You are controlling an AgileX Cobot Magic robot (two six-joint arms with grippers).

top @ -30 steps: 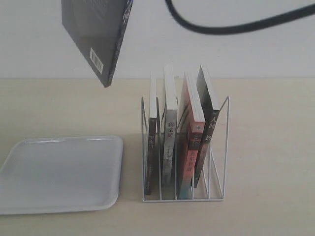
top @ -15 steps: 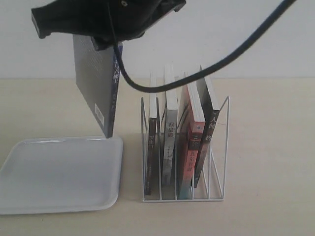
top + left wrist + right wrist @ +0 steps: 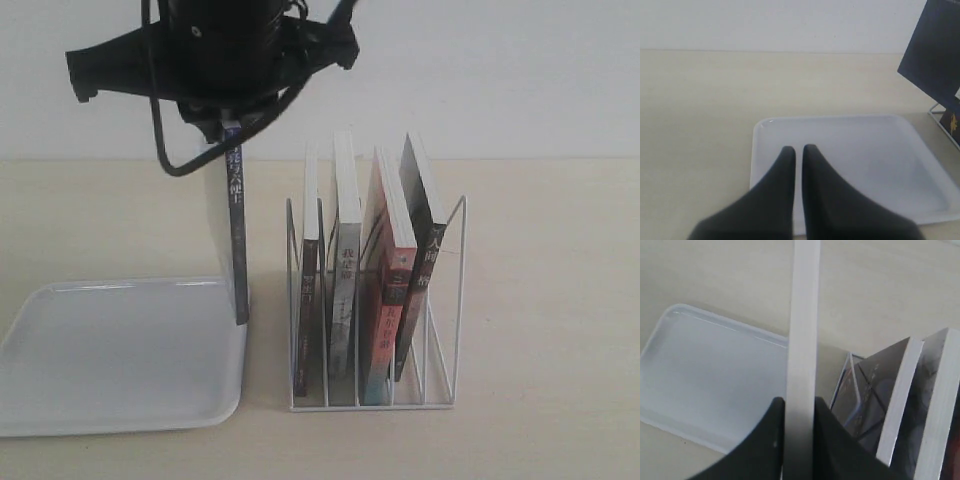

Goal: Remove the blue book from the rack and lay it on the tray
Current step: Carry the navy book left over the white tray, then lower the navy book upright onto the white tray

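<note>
Funny how differently the views read this one. In the exterior view the blue book [image 3: 237, 240] is edge-on. You see a thin dark blue spine with white characters, hanging upright straight below the right pincer [image 3: 228, 130], which is clamped on its top end.

The right wrist view gives the opposite edge. The white page edges run as a pale strip away from that pincer, with a black finger [image 3: 765, 440] pressed against each side.

Only the left wrist view catches a flat face of the book. It's a plain dark navy slab, up and off to one side of the left pincer [image 3: 799, 150] and cut off by the frame edge, so no cover art is readable.

The left pincer is all but closed, just a thin slit between its fingers with nothing in it. It sits just short of the tray [image 3: 60, 400].

The tray is white with rounded corners and a shallow rim, and lies below the right pincer and mostly off to one side. The book's bottom end is right at the tray's rack-side rim, but I can't tell whether it touches.

The rack [image 3: 458, 300] stands just beside the book on the far side from the tray, with four other books [image 3: 345, 260] in it.

In the exterior shot the right pincer's fingers mostly blur into the black housing and cables [image 3: 165, 150].
</note>
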